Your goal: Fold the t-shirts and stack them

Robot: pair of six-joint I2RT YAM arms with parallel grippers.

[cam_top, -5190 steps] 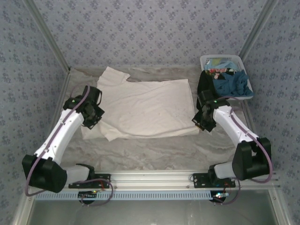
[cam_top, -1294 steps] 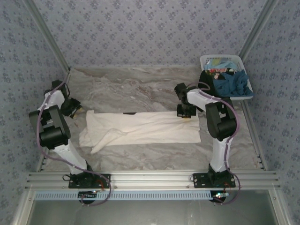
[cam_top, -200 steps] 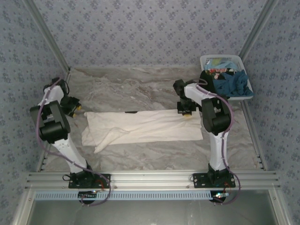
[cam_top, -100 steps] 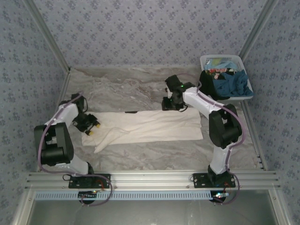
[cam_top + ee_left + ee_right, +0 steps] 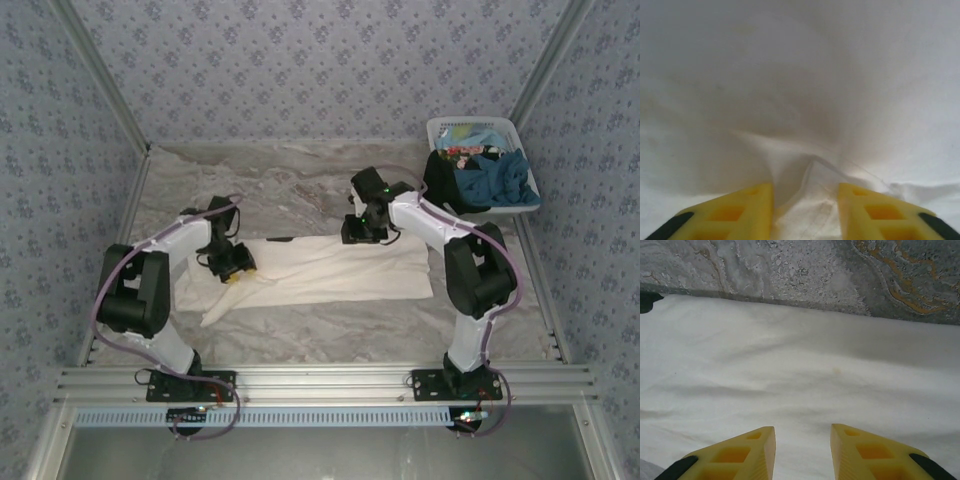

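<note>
Off-white t-shirt (image 5: 330, 272) lies folded into a long band across the middle of the table (image 5: 300, 180), running left to right, flat on the marbled top. Right end is square and tidy. Left end is rumpled, with a flap trailing toward the near edge.

Left gripper (image 5: 237, 270) is down on that rumpled left end, arm bent in from the left side of the table. In the left wrist view its yellow fingers (image 5: 740, 212) stand partly apart with a raised ridge of cloth running up between them. The fingers are closing but the ridge is not yet pinched, so the cloth isn't held yet.

Right gripper (image 5: 357, 235) is at the shirt's far edge, a bit right of the table's centre, arm reaching in from the right. In the right wrist view its fingers (image 5: 875, 455) are apart over smooth cloth with nothing between them: released, holding nothing. The shirt's far edge meets bare marble just ahead of the tips.

White slatted basket (image 5: 520, 130) sits in the far right corner of the table, just beyond the folded shirt's right end. Teal t-shirt (image 5: 500, 178) is bunched inside it. Black t-shirt (image 5: 440, 185) hangs over the basket's left rim down toward the table.
</note>
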